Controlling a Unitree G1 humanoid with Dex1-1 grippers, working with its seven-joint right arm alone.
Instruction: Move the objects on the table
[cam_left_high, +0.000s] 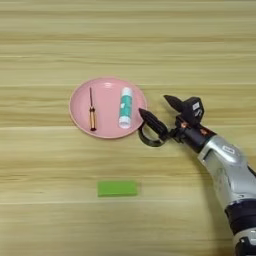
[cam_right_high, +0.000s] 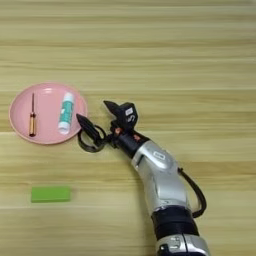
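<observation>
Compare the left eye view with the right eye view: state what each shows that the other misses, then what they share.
Left eye only: more table left of the pink plate. Right eye only: more table on the right, and the black cable beside the silver forearm. Both: screwdriver and tube on the plate, green block, the gripper open, tape ring at its lower finger.

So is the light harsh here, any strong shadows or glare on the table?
Left eye view: soft, even light; the plate and green block cast only faint shadows, and the table shows no glare. Right eye view: the same, with a mild sheen on the silver forearm behind the tool.
</observation>
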